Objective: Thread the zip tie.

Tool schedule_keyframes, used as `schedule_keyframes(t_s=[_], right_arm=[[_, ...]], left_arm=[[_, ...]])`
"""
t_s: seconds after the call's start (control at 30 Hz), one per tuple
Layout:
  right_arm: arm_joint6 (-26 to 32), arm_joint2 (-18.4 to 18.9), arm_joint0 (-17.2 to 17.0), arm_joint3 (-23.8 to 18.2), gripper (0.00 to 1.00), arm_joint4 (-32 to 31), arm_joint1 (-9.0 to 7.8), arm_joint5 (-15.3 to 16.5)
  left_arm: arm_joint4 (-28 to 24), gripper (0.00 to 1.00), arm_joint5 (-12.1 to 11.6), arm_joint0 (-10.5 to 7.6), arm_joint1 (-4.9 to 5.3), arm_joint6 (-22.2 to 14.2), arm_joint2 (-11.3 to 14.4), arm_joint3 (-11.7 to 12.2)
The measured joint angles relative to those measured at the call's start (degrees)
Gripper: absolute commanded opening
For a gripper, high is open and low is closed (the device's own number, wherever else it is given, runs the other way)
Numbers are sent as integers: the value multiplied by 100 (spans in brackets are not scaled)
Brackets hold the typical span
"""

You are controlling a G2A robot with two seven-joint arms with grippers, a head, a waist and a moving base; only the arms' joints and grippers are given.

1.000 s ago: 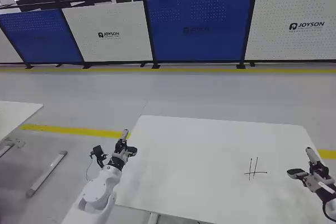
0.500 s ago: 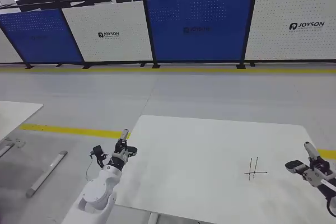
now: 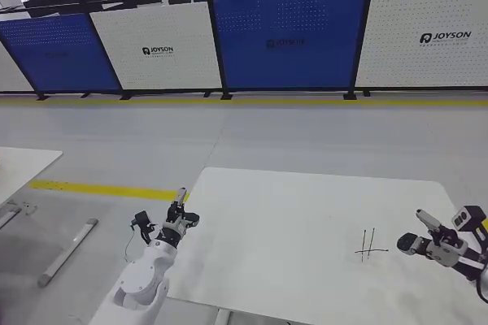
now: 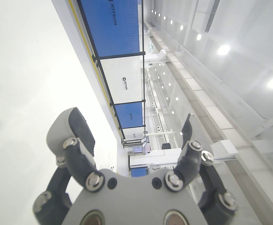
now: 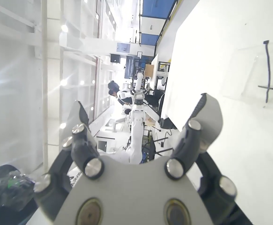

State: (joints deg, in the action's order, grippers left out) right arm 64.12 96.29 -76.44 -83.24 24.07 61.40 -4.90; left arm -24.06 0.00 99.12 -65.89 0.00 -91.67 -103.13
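Three thin black zip ties [image 3: 372, 244] lie crossed on the white table [image 3: 293, 236] near its right end, two side by side and one across them. They also show in the right wrist view as zip ties [image 5: 268, 71]. My right gripper [image 3: 413, 230] hovers just right of them, open and empty; its own view shows the right gripper [image 5: 142, 101] with jaws wide apart. My left gripper [image 3: 179, 205] stands at the table's left edge, far from the ties. In its own view the left gripper [image 4: 132, 118] is open with nothing in it.
The table's edges run close to both arms. Beyond the far edge lies grey floor with a yellow line [image 3: 106, 190] and blue and white panels [image 3: 285, 45]. A second white table [image 3: 12, 166] and a bar [image 3: 65, 252] on the floor lie to the left.
My right gripper has moved left, closer to the zip ties, and turned at the wrist. The left arm has kept still.
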Motion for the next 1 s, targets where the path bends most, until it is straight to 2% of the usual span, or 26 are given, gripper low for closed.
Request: schedule_keyframes(t_s=[0.27,0.37,0.5,0.63,0.77,0.9,1.0], right_arm=[[17,-23,0,-24,100,-9,-1,17],[344,-115,74,-29,100,-265,-46,-28],[878,-66,322,175,100,-702,-160,-338],[1364,-65,592,606,100,-1123,-266,-377],[1434,-259,743,1208,100,-1273,-289,-333],[1430,-499,951,1829,100,-1086,-260,-186],[1475,-503,987,1911,100,-934,-254,-209]], left_arm=[[0,100,0,0,0,0,0,0],[0,100,0,0,0,0,0,0],[0,100,0,0,0,0,0,0],[0,100,0,0,0,0,0,0],[0,100,0,0,0,0,0,0],[0,100,0,0,0,0,0,0],[0,100,0,0,0,0,0,0]])
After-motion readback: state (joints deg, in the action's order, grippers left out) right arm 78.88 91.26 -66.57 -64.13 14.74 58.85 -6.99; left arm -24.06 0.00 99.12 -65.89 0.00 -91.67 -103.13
